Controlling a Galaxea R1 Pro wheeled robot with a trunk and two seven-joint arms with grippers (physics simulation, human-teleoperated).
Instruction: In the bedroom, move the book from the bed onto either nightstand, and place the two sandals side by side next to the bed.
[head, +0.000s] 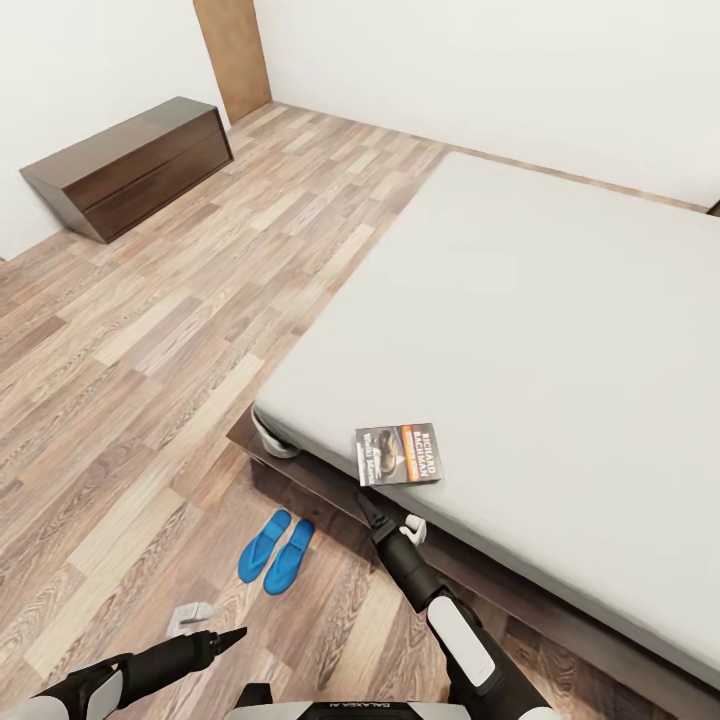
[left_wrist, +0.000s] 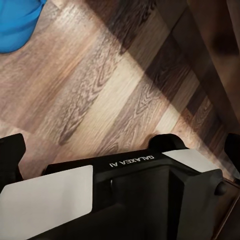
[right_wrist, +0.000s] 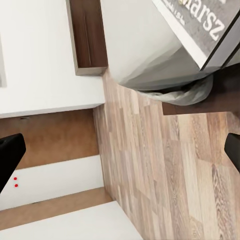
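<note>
The book (head: 398, 454) lies flat on the bed's pale mattress (head: 560, 330), close to its near corner; its cover edge also shows in the right wrist view (right_wrist: 200, 25). My right gripper (head: 392, 515) is open, over the bed's dark frame (head: 330, 480) and short of the book, with nothing between its fingers (right_wrist: 120, 155). The two blue sandals (head: 263, 545) (head: 289, 555) lie side by side on the floor beside the bed. My left gripper (head: 210, 625) hangs open and empty low over the floor near them; one sandal (left_wrist: 15, 22) shows in its view. The nightstand is out of view.
A long low dark cabinet (head: 130, 165) stands against the far left wall, beside a brown door (head: 232, 55). Wood plank floor (head: 150, 350) stretches wide to the left of the bed. My own base (left_wrist: 130, 190) sits under the left gripper.
</note>
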